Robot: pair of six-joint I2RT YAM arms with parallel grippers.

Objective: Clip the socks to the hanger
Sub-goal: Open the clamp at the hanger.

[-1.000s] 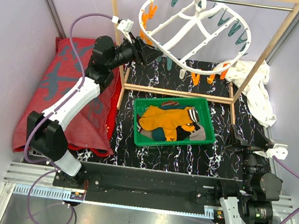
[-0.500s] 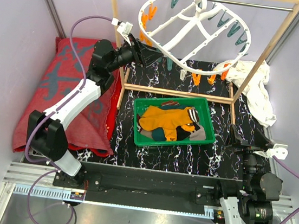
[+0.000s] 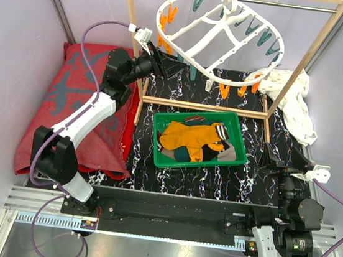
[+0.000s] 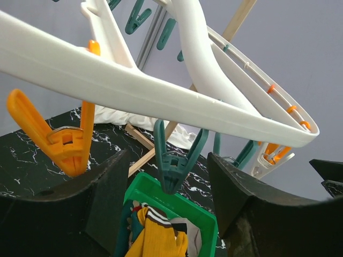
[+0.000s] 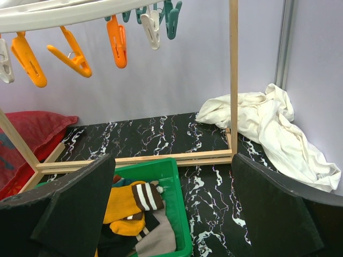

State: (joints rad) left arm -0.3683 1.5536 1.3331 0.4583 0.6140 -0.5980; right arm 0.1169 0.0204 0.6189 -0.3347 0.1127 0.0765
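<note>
Several socks lie heaped in a green tray, a mustard one with a striped cuff on top. In the wrist views the socks show below both pairs of fingers. The white oval hanger hangs tilted from the rack's bar. My left gripper is open just under the hanger's left rim. A teal peg dangles between its fingers, touching neither. My right gripper stands open in the air at the tray's right, holding nothing.
A light wooden rack frame surrounds the hanger, its base bar just behind the tray. A crumpled white cloth lies at the back right, by the rack's right post. On the left a red cloth lies under my left arm.
The hanger has shifted only very slightly to the left. My left gripper has shifted slightly beneath the hanger's left rim. The right arm has not moved.
</note>
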